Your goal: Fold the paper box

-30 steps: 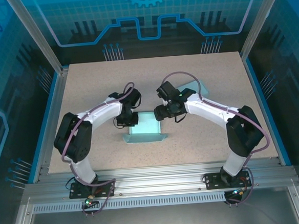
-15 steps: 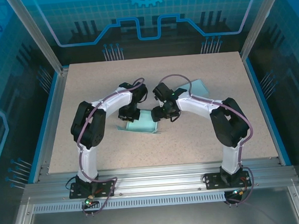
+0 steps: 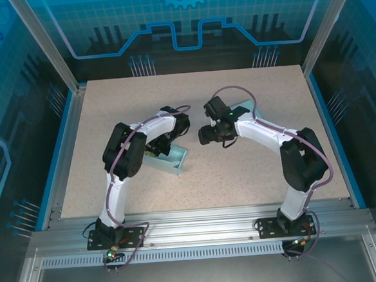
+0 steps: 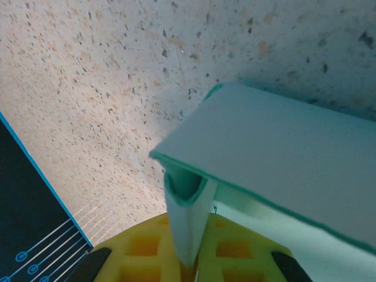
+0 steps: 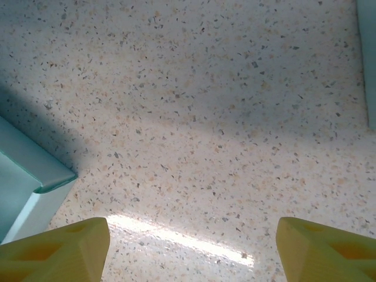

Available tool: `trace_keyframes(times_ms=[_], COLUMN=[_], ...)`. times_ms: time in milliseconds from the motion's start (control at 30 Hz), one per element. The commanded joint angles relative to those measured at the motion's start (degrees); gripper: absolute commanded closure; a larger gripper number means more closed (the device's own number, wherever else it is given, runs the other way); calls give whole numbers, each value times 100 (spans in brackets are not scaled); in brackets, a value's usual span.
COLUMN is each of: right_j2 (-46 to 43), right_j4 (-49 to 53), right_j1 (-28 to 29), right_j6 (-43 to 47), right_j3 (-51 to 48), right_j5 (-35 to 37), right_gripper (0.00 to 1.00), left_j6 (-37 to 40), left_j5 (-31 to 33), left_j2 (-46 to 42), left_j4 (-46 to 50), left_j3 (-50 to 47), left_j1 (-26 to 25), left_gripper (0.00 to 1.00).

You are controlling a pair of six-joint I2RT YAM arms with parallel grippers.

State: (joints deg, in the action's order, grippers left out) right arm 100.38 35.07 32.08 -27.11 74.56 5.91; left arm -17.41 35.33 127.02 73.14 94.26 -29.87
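**Entry: folding station, overhead and wrist views**

- Paper box (image 3: pixel 176 160): pale teal, partly folded, lying left of centre in the overhead view on the speckled table (image 3: pixel 242 176). Its upper-left part is covered by the left arm's wrist.
- Left gripper (image 4: pixel 188 258): clamped narrowly on a thin upright flap (image 4: pixel 187 220) of the box, which is pinched between the yellow fingers (image 4: pixel 147 258) at the bottom of the wrist view. A broad flat panel (image 4: pixel 282 158) of the box spreads across the right half of that view.
- Right gripper (image 5: pixel 191 247): spread wide, with bare table seen between the two yellow fingertips (image 5: pixel 59 244). It is held just right of the box in the overhead view, apart from it. A corner of the box is seen at the left edge of the right wrist view.
- Second teal sheet (image 3: pixel 245 105): lying flat above and right of centre, partly hidden by the right arm and its cable (image 3: pixel 233 89).
- Blue-edged enclosure walls (image 3: pixel 59 143): set around the table.
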Motion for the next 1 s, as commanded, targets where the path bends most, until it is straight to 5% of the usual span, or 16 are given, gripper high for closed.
trace_keyframes(times_ms=[0,233,567,767,967], right_j2=[-208,-422,-868,-1378,-1650], right_j4=[105,46,134,118,113], right_j1=[-86,-131,-261,-506,-641], right_j6=[-103,-162,-300,-391,-417], right_j3=[-147,-319,-569,-894,-1066], right_j5=[129,240,567,606,578], right_gripper=[24,24,24,23,23], left_j6=[-43,735,3289,4712,5215], left_j5=[525,440,22,-646,-1051], left_j2=[-46,-459,-410,-107,45], left_j4=[-378,-1825,-4536,-4639,-4406], left_j3=[-214,-356,-215,-132,83], left_j1=[-37,-37,-186,-246,-257], left_gripper=[100,100,100,100,87])
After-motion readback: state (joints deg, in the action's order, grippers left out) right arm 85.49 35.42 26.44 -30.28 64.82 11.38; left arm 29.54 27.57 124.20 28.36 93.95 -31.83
